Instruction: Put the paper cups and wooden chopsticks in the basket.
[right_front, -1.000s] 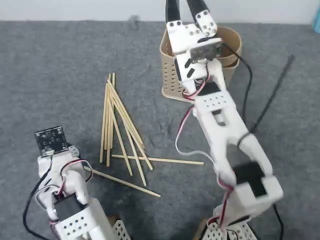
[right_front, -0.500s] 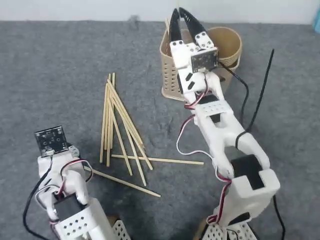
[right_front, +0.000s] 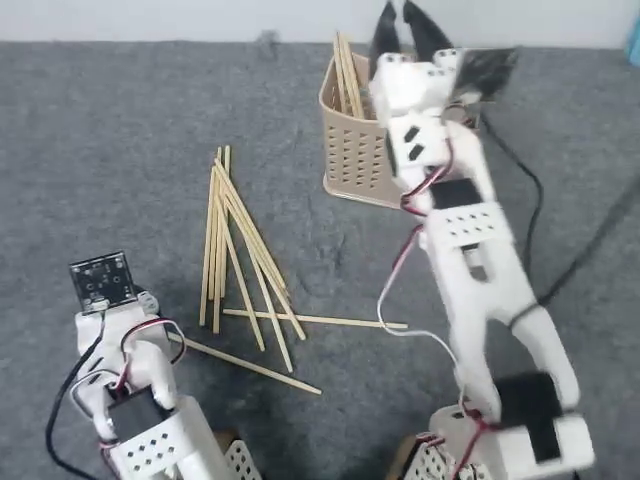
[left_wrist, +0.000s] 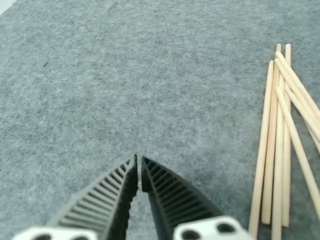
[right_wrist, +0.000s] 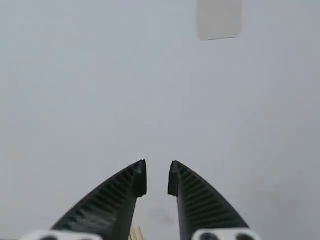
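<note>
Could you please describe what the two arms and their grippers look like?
The left arm and right arm have white plastic shells with black motor blocks and panels of small round holes. Thin red, black and white wires loop along them. Each wrist carries a small dark circuit board. The left gripper and right gripper have black, ribbed fingers tapering to points.

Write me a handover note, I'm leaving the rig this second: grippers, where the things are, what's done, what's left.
Left gripper: shut, empty, low over the mat beside the loose chopsticks.
Right gripper: open, empty, up above the basket.
Done: a few upright chopsticks stand in the basket.
Left: the loose pile on the mat goes in the basket. Paper cups: the right arm covers the basket's other side, so check them.
</note>
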